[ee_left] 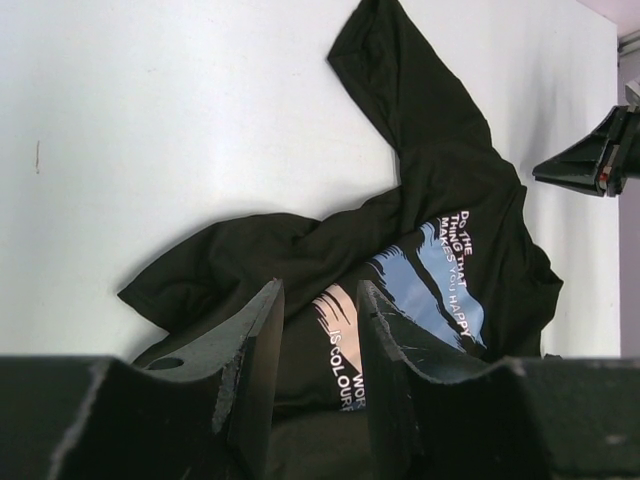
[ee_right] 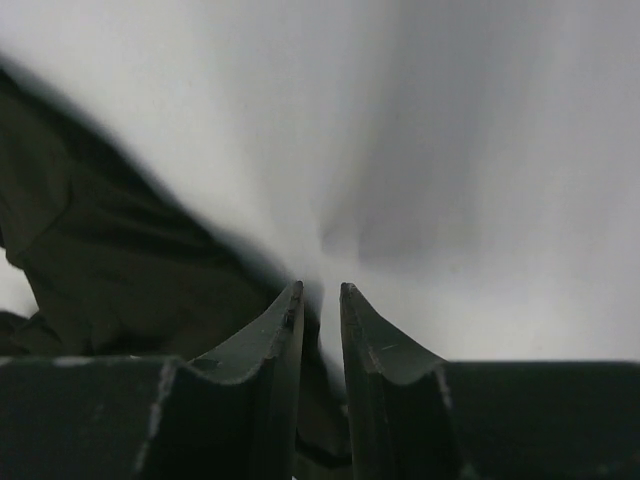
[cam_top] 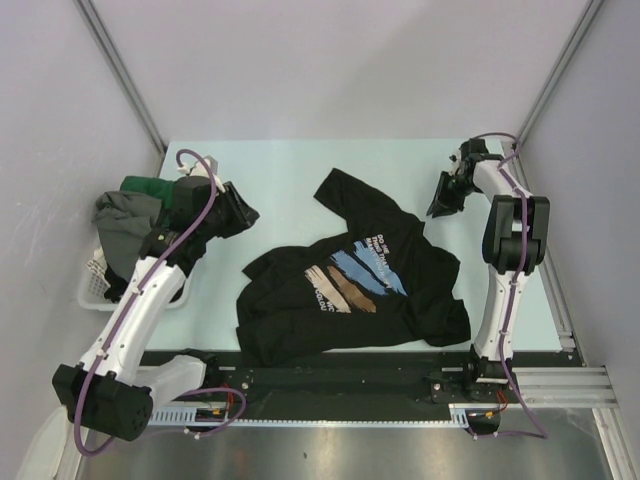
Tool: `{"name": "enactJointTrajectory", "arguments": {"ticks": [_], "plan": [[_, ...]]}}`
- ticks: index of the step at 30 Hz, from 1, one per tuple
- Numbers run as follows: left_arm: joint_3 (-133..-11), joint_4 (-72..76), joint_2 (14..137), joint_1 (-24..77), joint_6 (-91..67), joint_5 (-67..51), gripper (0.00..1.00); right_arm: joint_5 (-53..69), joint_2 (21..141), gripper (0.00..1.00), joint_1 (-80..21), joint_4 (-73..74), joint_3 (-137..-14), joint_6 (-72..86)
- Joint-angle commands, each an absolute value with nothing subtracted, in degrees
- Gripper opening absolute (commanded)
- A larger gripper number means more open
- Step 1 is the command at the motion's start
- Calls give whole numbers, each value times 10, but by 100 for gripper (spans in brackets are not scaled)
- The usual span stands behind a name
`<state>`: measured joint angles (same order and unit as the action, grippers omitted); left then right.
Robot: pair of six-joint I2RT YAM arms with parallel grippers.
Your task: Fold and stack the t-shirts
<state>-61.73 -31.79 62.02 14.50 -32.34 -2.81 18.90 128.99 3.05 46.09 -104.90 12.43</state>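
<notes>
**Both grippers free, printed shirt lying between them**

My left gripper (cam_top: 245, 212) hung beside the white basket (cam_top: 92, 290), its fingers apart with nothing between them. My right gripper (cam_top: 437, 208) was at the far right of the table (cam_top: 290, 165), near the black printed t-shirt (cam_top: 345, 285), fingers parted by only a narrow gap and gripping nothing. That shirt lay rumpled, print up, at the table's middle, one sleeve reaching toward the far side. The grey t-shirt (cam_top: 125, 215) and dark green t-shirt (cam_top: 150, 188) were heaped in the basket at my left.
</notes>
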Motion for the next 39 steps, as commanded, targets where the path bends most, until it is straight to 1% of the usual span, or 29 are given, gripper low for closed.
{"name": "enactJointTrajectory", "arguments": {"ticks": [1, 6, 11, 25, 34, 39], "plan": [[-640, -296, 621, 149, -308, -47, 40, 205, 1225, 27, 28, 442, -1010, 133], [-634, -296, 614, 149, -307, -49, 40, 210, 1209, 27, 21, 430, -977, 133], [-631, -300, 605, 149, -304, -46, 40, 221, 1216, 27, 15, 424, -963, 139], [-625, -310, 584, 149, -305, -34, 41, 231, 1236, 28, 5, 415, -965, 141], [-624, -301, 589, 149, -307, -40, 41, 220, 1219, 29, 5, 443, -971, 120], [-623, -296, 591, 149, -309, -44, 41, 214, 1207, 30, 6, 439, -952, 112]]}}
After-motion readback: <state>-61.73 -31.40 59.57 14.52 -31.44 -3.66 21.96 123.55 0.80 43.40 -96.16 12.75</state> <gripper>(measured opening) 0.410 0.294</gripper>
